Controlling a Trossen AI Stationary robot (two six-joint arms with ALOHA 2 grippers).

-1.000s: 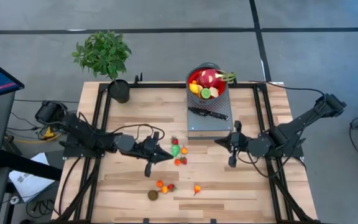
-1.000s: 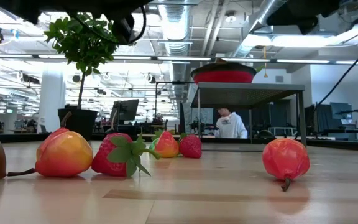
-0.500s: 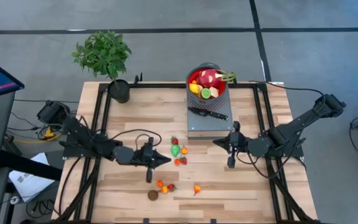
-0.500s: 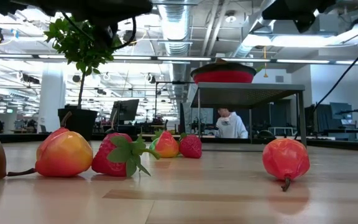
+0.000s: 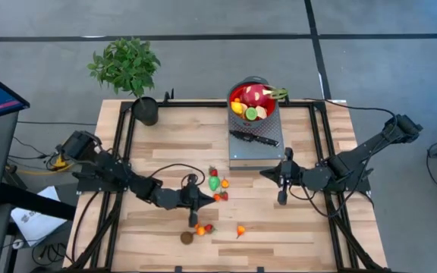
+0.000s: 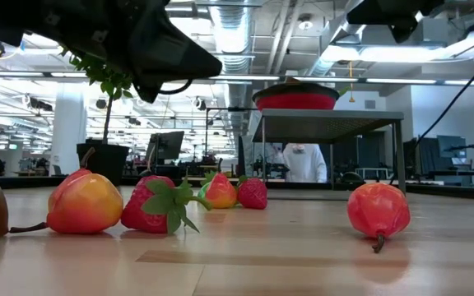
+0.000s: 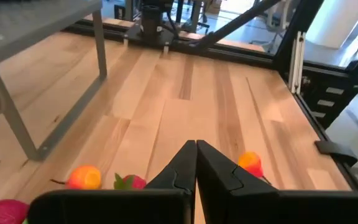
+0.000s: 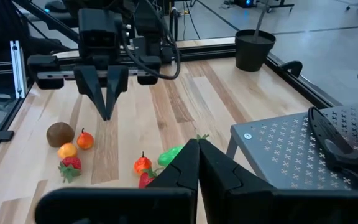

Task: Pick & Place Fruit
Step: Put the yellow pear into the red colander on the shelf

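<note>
bench: wooden bench [image 5: 158,144] carried a grey perforated stand [image 5: 256,148] at the far middle, potted plant [image 5: 131,72] at the far left corner.
bowl: red bowl [image 5: 253,101] sat on the stand's far end and already held the dragon fruit [image 5: 258,95] plus yellow and green pieces; judged the done part.
knife: black-handled knife [image 5: 253,139] lay on the stand just in front of the bowl.
left on bench: mid cluster of strawberry [image 5: 212,172], green fruit [image 5: 215,183], small orange and red ones [image 5: 220,196]; near-edge cluster with brown fruit [image 5: 187,237], orange fruits [image 5: 197,226], strawberry [image 5: 209,227]; one orange-red fruit [image 5: 240,230] apart to the right.
progress: roughly half, many small fruits were left loose.
left pincer: left pincer [image 5: 194,215] hovered between the two clusters, tips pressed together, nothing held.
right pincer: right pincer [image 5: 282,197] hung beside the stand's near right corner, fingers together, empty, waiting.
next: judged a pick from the near cluster.
</note>
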